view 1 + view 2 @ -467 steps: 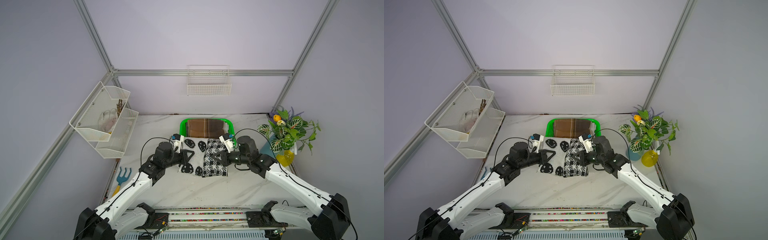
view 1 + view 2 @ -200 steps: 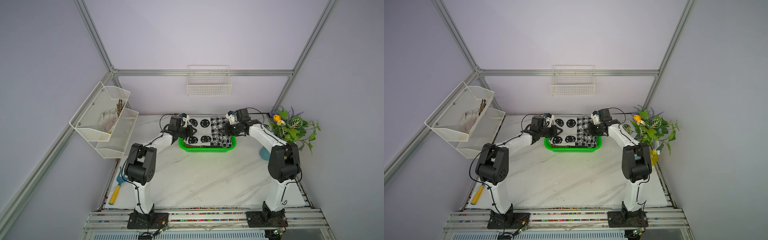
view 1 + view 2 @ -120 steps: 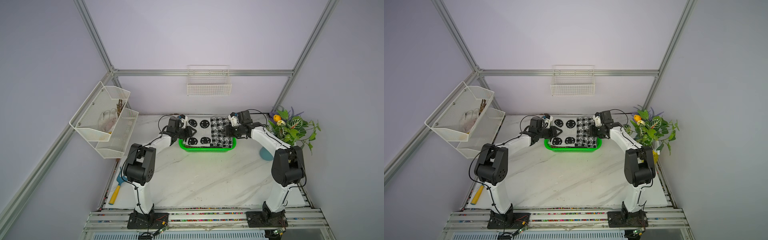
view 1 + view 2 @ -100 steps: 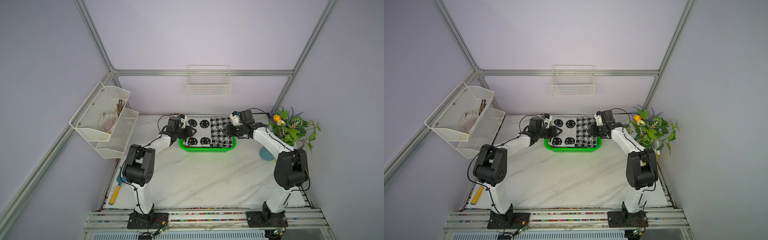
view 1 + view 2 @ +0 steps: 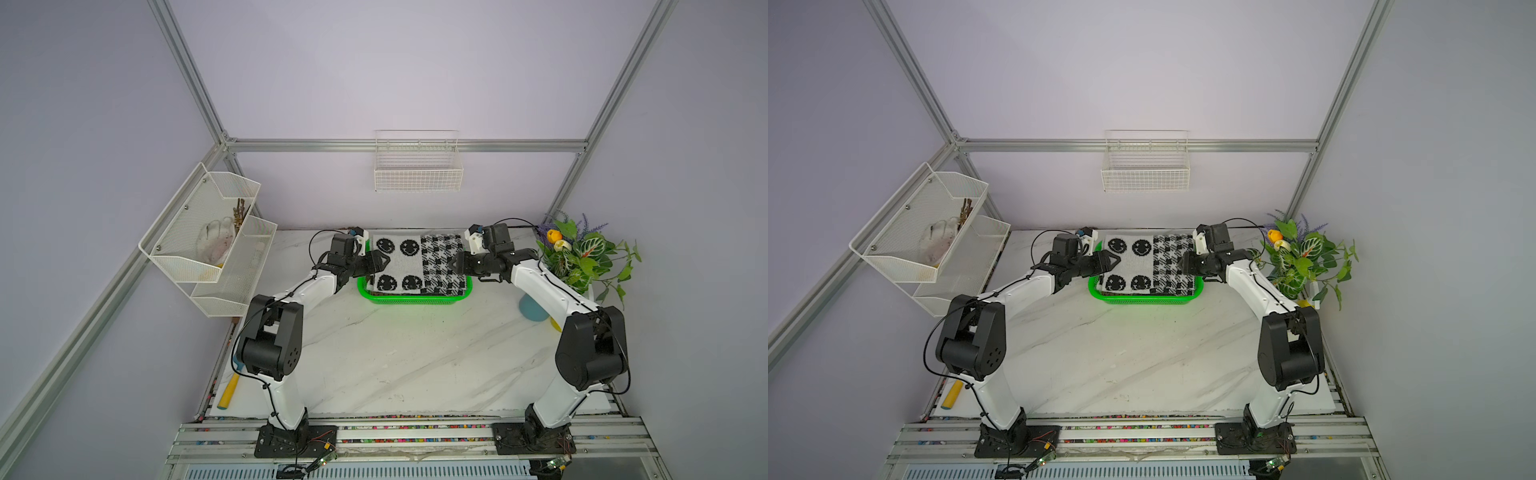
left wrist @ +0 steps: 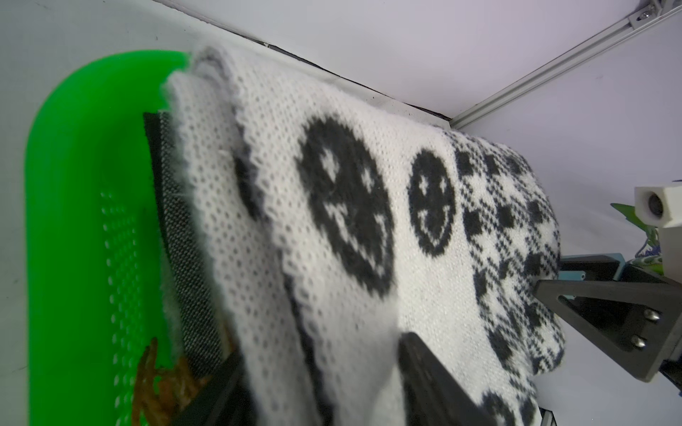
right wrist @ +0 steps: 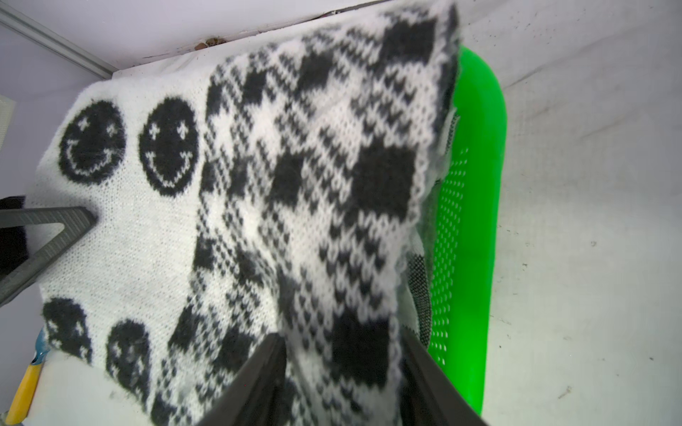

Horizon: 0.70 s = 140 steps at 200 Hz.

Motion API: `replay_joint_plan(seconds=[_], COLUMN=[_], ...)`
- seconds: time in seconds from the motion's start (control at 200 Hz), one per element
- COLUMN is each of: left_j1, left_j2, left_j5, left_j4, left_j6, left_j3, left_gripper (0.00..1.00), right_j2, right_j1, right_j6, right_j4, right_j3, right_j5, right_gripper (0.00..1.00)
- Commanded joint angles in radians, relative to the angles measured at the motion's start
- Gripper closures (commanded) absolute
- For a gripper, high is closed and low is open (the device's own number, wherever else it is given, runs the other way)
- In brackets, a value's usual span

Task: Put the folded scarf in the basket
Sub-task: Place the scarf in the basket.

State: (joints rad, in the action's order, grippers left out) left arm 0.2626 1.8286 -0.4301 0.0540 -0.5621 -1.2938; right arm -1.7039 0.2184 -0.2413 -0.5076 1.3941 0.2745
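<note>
Scarf look: the scarf (image 5: 417,264) is a fluffy knit, white w/ black, folded to a flat rectangle. The left half has four black smiley faces on white, two far and two near. The right half has a black-white check pattern, sth like houndstooth. The edges are scalloped. At the left edge the left wrist view shows several folded layers, w/ a dark grey woven layer (image 6: 184,258) below the white one.
Scarf place: it lies on top of the basket (image 5: 413,300) and covers nearly the whole opening in both top views. The far rim is hidden under it, so only the near wall and the corners show.
Basket: bright green plastic w/ rounded corners and small holes in the walls. It stands at the far middle of the table (image 5: 395,357).
Under scarf: a brown fringed thing (image 6: 158,383) is inside the basket at the left end. What it is, cannot tell.
L gripper: the L gripper (image 5: 380,265) is at the scarf's left edge. Its jaws are apart w/ the edge between them, not pinched.
R gripper: the R gripper (image 5: 457,264) is at the right edge. Its jaws are apart too, and the checked fabric lies loose between them.
Around: plant (image 5: 582,253) is right of the basket, wire basket (image 5: 417,166) is on the far wall, and mesh rack (image 5: 208,241) is on the left wall.
</note>
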Motion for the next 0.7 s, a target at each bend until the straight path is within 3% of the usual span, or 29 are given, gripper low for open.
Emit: replay_joint_plan(seconds=[0.0,0.15,0.32,0.52,0.695], left_j1=[-0.006,-0.006,0.016,0.095,0.141], left_j2=[-0.102,-0.189,-0.258,-0.196,-0.031], left_j5=[0.06,0.149,0.167,0.144,0.144], left_j4=[0.027,0.098,0.104,0.04,-0.012], left_j6=[0.027,0.065,0.073,0.064,0.055], left_j3=[-0.001,-0.005,-0.006,-0.065,-0.181], left_gripper=[0.38,0.38,0.39,0.54,0.58], right_j2=[0.074,0.118,0.121,0.059,-0.084], right_j1=[0.01,0.029,0.097,0.143,0.143], right_j6=[0.005,0.014,0.017,0.014,0.003], right_j4=[0.0,-0.013,-0.037,0.018,0.078], right_j3=[-0.001,0.001,0.046,0.121,0.198], right_j5=[-0.078,-0.147,-0.181,-0.176,-0.166], right_gripper=[0.47,0.46,0.47,0.64,0.79])
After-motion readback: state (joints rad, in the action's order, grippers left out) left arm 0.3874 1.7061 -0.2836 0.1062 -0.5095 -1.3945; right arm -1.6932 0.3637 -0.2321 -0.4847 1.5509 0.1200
